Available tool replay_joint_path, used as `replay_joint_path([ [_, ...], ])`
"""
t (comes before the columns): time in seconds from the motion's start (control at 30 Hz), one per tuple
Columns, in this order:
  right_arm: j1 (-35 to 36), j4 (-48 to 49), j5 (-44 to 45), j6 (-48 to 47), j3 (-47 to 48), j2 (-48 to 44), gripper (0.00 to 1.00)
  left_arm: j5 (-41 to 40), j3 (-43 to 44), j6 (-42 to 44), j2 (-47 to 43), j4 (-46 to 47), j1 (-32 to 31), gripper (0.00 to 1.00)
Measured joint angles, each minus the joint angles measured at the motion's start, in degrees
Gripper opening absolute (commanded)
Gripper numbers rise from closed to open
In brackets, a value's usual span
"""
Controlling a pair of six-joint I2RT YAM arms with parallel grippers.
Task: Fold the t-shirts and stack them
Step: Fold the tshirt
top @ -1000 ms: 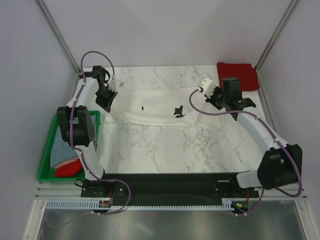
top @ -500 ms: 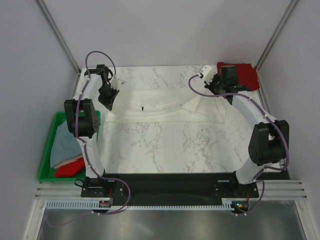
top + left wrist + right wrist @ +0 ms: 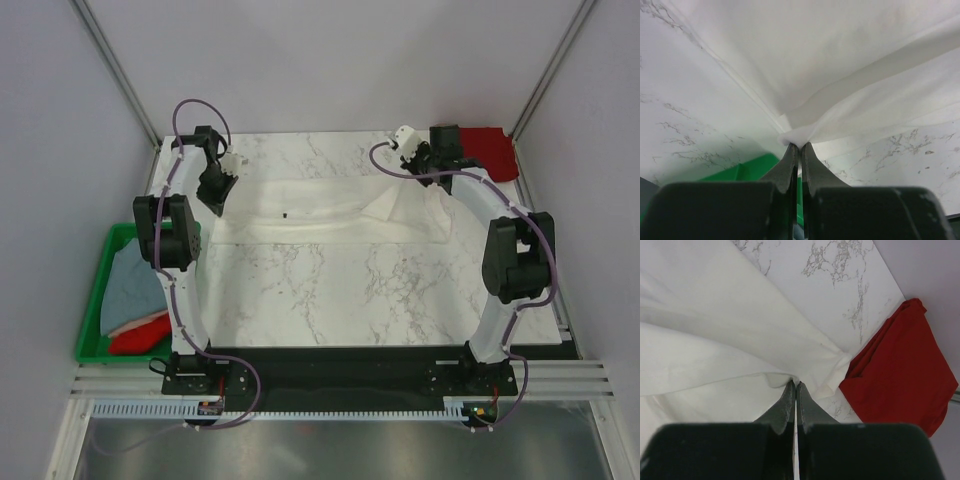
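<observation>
- Two tiny pinches are all that's holding the white shirt (image 3: 320, 205), one at each end, and each has just a nip of fabric right at the edge. Biggest risk, I reckon: one hard tug and a corner pops out, then that side flops down crooked.
- Second worry is the dark red shirt (image 3: 900, 365), folded in the far right corner of the counter (image 3: 320, 290). The white corner sits just beside it, maybe touching, can't quite tell. Swing that end carelessly and it could drag the red one out of shape.
- Also, the cloth is bunched and ridged on the right while the left lies flatter. If the arms don't move evenly, I'd expect a lopsided fold.
- Left tool (image 3: 800, 145): fingers pressed together with no real gap, clamped on a gathered tip of the white shirt near the counter's left edge.
- Right tool (image 3: 795, 384): same deal, fingers tight together on a bunched bit of the white cloth.
- The white shirt itself is stretched across the far half of the counter between them. A grey-blue shirt (image 3: 125, 285) and a bright red shirt (image 3: 140, 335) sit in the green crate (image 3: 100, 354) off the left side, nothing touching them.
</observation>
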Motion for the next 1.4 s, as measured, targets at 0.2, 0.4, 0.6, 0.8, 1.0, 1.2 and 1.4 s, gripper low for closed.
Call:
replay_joint_path([
  [0.2,0.00,0.42,0.04,0.63,3.89,4.79,0.00,-1.18,0.85,-1.01,1.62,0.37,0.17,0.05],
  [0.4,0.00,0.39,0.66,2.51,7.85,8.07,0.33,-2.84,3.67,-2.10,2.84,0.87,0.28,0.27],
  [0.6,-0.02,0.74,2.64,5.70,9.88,7.56,0.40,-5.88,7.54,-3.02,3.04,2.86,0.37,0.34],
  [0.8,-0.13,-2.82,-1.95,7.23,6.91,1.46,0.39,-5.68,3.15,-3.19,-0.72,5.09,-0.11,0.31],
  [1.0,-0.07,-12.81,-10.84,4.39,5.68,1.77,0.40,-3.52,-5.29,-3.17,-3.26,5.46,-2.16,0.28],
  [1.2,-0.07,-22.12,-16.70,1.68,6.99,8.79,0.41,-2.43,-7.04,-3.15,-2.19,5.57,-2.84,0.25],
  [1.4,0.33,-28.35,-19.76,-0.83,9.77,12.02,0.44,-2.38,-7.04,-3.17,-1.18,5.86,-2.73,0.24],
])
